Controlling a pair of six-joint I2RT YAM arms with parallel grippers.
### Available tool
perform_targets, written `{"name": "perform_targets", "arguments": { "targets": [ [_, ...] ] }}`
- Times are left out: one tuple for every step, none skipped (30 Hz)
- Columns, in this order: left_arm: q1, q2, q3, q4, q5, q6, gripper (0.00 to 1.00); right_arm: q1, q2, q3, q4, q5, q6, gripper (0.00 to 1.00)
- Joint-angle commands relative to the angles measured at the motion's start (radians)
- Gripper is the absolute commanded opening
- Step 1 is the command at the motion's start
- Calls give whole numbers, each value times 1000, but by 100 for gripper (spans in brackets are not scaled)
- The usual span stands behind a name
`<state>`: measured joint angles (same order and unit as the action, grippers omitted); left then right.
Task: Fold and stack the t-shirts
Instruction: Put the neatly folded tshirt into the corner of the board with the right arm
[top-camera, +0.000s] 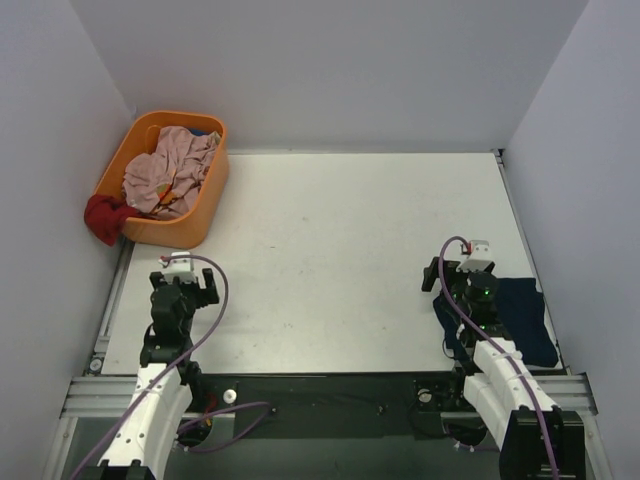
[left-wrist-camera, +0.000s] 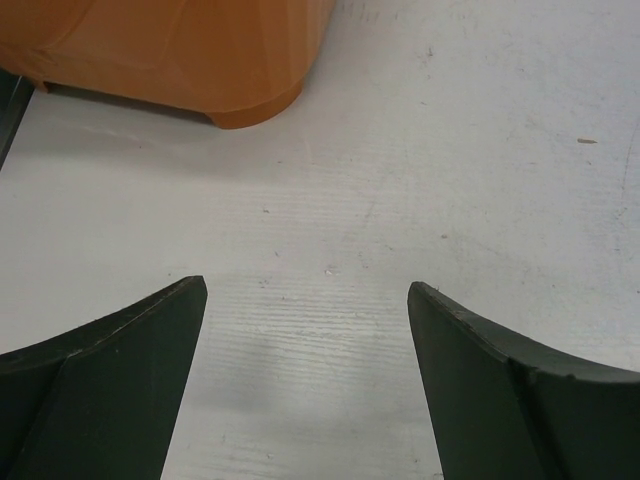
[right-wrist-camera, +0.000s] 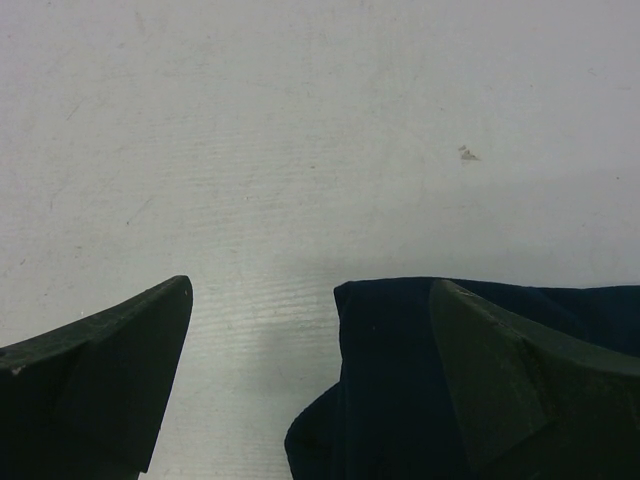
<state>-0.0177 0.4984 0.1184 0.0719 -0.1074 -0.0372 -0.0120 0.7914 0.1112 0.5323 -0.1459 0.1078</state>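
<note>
A folded navy t-shirt lies flat at the table's right edge. It also shows in the right wrist view. My right gripper is open and low over the shirt's left edge. In the right wrist view the gripper has one finger over the cloth and the other over bare table, holding nothing. A crumpled pink patterned t-shirt fills the orange basket. A red t-shirt hangs over the basket's left rim. My left gripper is open and empty over bare table in front of the basket.
Grey walls close in the white table on the left, back and right. A metal rail and loose purple cables run along the near edge by the arm bases.
</note>
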Motion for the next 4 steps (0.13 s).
{"name": "perform_targets", "arguments": {
  "targets": [
    [1,2,13,66,28,-16,93,6,0,22,23,-3,0,100],
    [-1,3,10,78,26,-18,96,4,3,22,26,-3,-2,100],
    [1,6,6,109,17,-17,97,4,9,28,29,-3,-3,100],
    [1,8,3,121,11,-16,97,4,12,28,29,-3,-3,100]
  ]
}}
